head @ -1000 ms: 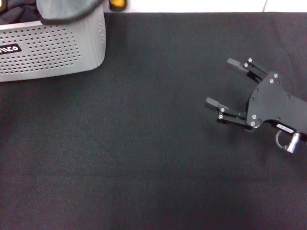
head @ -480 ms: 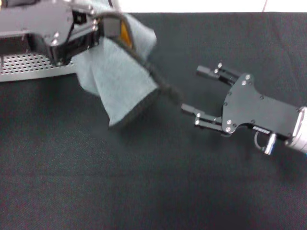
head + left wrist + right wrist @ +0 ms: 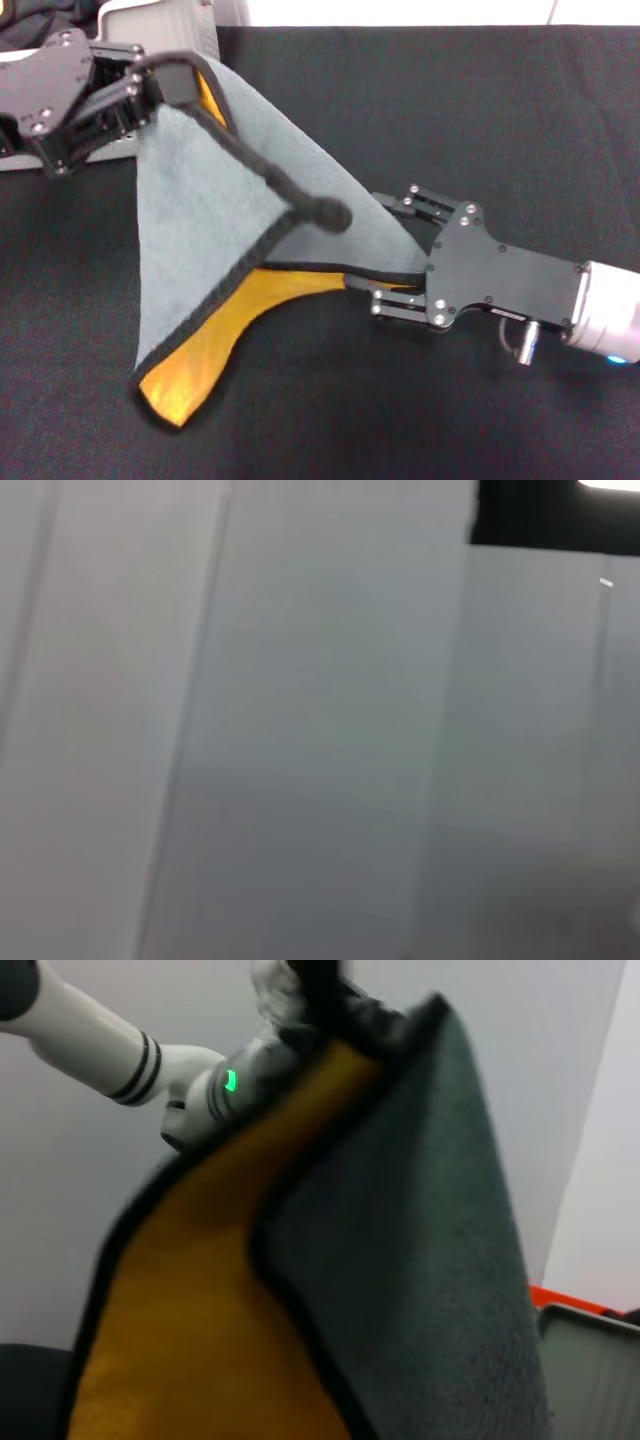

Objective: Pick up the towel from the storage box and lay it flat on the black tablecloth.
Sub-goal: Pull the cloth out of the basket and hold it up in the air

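Your left claw is clamped on the towel, held above the black tablecloth. Your right claw, jaws spread, straddles the towel's edge. Storage box sits behind the left claw.

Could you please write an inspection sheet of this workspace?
Surface: large black woven tablecloth covers the table.
Job's things: square grey-green and orange microfibre towel hangs lifted, not flat; light grey perforated plastic storage box at far left.
Clutter: dark cloth in the box.
Grippers: left pincer shut on a towel corner; right pincer astride the towel's edge, grip unclear.
Cables: short one with a silver plug on the right gripper.
Surroundings: white floor strip behind.
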Motion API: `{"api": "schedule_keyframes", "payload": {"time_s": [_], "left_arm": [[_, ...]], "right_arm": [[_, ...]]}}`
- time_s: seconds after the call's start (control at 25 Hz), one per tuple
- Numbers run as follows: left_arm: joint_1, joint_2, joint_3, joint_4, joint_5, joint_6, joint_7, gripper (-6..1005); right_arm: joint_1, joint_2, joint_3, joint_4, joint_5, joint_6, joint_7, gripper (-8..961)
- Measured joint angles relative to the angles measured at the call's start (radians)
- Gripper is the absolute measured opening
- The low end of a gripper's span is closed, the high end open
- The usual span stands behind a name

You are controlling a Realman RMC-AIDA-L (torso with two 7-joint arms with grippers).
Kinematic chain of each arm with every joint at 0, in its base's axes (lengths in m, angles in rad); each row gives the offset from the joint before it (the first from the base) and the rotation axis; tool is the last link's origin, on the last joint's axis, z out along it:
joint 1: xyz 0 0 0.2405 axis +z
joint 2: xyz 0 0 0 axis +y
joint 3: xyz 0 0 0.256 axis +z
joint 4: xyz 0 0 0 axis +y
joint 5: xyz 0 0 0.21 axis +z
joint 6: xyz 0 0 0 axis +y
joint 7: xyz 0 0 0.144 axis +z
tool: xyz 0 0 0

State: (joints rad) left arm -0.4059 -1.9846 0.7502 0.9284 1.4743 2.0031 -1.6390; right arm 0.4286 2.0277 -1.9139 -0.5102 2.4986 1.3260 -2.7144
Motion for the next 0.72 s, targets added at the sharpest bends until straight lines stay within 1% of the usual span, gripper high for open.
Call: {"api": "schedule_keyframes", "payload": {"time_s": [0.12, 0.32, 0.52, 0.72], "left_arm": [[0.0, -0.013, -0.031, -0.029, 0.018, -0.04, 0.005, 24], [0.003, -0.045, -0.037, -0.035, 0.079, -0.165, 0.023, 23], [0.0, -0.064, -0.035, -0.04, 0.124, -0.198, 0.057, 23], [-0.007, -0.068, -0.032, -0.055, 0.129, -0.199, 0.053, 23]], "right_arm": [[-0.003, 0.0, -0.037, -0.032, 0.02, -0.026, -0.024, 722], [-0.009, 0.0, -0.071, -0.089, 0.021, -0.085, -0.04, 712], [-0.012, 0.0, -0.081, -0.14, 0.022, -0.173, -0.074, 704], [-0.014, 0.0, -0.059, -0.147, 0.022, -0.193, -0.08, 700]]}}
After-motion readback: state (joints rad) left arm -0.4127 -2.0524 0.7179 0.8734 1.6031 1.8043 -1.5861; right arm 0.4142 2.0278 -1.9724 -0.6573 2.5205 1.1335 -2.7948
